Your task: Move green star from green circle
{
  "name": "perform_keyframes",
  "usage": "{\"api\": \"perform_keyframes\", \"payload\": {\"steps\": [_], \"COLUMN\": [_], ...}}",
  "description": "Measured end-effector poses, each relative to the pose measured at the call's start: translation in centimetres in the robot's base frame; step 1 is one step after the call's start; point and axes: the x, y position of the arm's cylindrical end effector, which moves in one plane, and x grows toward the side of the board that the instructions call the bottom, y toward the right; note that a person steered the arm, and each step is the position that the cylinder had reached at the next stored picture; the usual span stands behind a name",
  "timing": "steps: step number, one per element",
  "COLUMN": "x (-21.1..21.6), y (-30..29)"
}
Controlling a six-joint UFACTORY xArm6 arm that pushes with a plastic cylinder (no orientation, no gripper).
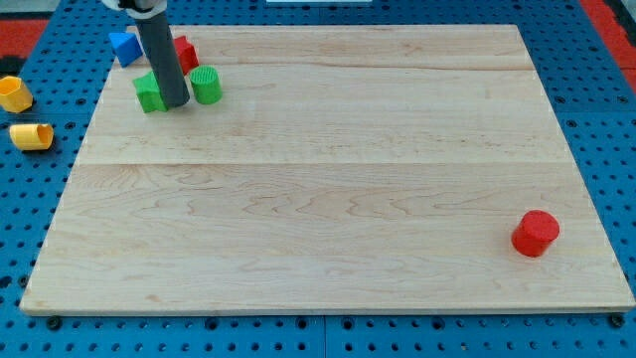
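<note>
Beneath everything lies a blue pegboard (596, 119) dotted with holes, and on it rests a pale wooden board (328, 179) made of planks whose seams run from the view's left to the view's right. A strip of red (611, 15) shows at the view's top right corner, beyond the pegboard; more red shows at the top left.

I carry no jaws, so nothing is clenched or released: I end in a straight dark rod (164, 60) that comes down from the view's top left. My tip (176, 103) rests on the board between two green blocks, touching or nearly touching both; I cannot tell which.

Next in size, a red cylinder (536, 233) stands alone near the board's bottom right, well apart from all else. The green circle (206, 85) sits just to the right of my tip. The green star (150, 92) sits just to its left, partly hidden by the rod, near the board's top left corner; its points are too blurred to say which way it faces, and it shows no clear long axis. A blue block (124, 47) and a red block (185, 52) lie behind them. Off the board at the view's left, two yellow pieces (14, 93) (31, 135) lie on the pegboard.
</note>
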Motion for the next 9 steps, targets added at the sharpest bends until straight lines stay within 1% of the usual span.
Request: {"api": "perform_keyframes", "payload": {"steps": [1,2,3,4,5,6,7,8,9], "x": [-3.3,-0.9,2.7,2.7,0.7,-0.9,3.1,-0.8,-4.4], "y": [-3.0,-1.3,0.4,5.2,6.8,6.2,4.0,-6.2,-12.3]}}
